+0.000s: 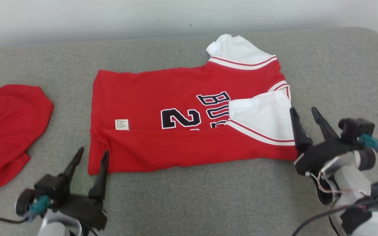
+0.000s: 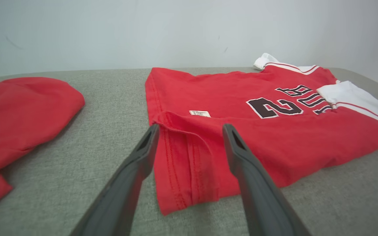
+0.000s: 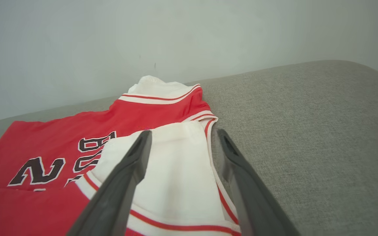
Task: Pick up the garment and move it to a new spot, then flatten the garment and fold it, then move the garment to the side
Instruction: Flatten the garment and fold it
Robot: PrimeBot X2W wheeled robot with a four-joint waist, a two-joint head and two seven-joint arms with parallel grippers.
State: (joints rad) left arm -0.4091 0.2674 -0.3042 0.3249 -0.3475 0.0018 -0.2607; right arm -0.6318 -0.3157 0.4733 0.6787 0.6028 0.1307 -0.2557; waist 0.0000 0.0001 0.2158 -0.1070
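A red jersey (image 1: 176, 98) with white sleeves and dark lettering lies flat on the grey cushion, its near long side folded over the body. My left gripper (image 1: 92, 154) stands open at the jersey's near left corner (image 2: 189, 170), fingers astride the hem with nothing held. My right gripper (image 1: 304, 113) is open beside the folded-in white sleeve (image 3: 172, 170) at the jersey's right end, one finger over the sleeve and one over bare cushion.
A second red garment (image 1: 8, 124) lies crumpled at the far left, also seen as a red garment (image 2: 21, 114) in the left wrist view. The grey cushion (image 1: 208, 200) has bare room in front and to the right (image 3: 307, 131). A pale wall stands behind.
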